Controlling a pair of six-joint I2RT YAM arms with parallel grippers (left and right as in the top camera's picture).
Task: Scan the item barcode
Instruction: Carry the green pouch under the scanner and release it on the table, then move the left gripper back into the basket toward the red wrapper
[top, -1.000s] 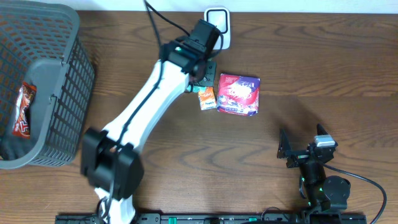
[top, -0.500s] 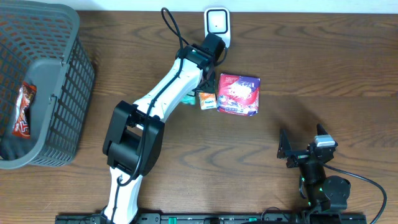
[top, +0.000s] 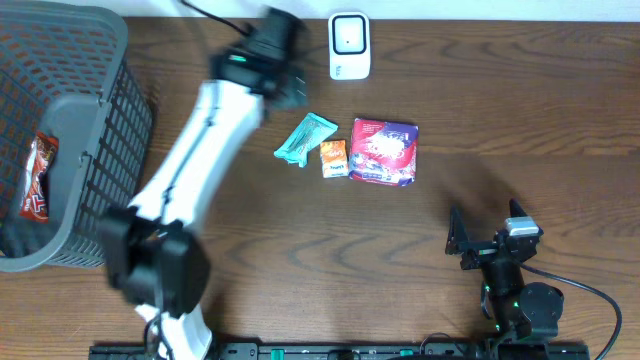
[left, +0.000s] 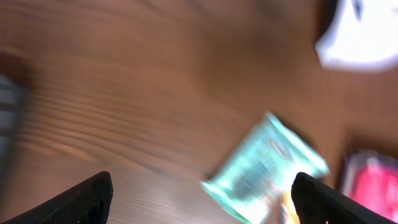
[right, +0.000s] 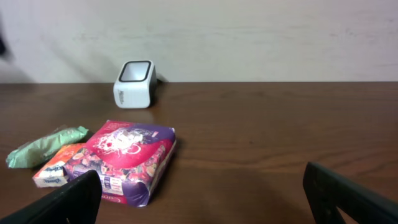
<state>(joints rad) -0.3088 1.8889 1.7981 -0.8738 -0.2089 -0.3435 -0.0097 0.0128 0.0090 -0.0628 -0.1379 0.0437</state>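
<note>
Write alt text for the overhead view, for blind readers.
Left gripper, open and empty, hovers near a teal packet on a wooden table; an orange box and pink bag lie beside it, below a white scanner. Grey basket at far left; right gripper open, bottom right.

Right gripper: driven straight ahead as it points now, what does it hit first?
Likely nothing: the right gripper points over bare table, right of the pink packet and the scanner. The back wall looks first in line, though depth is unclear.
</note>
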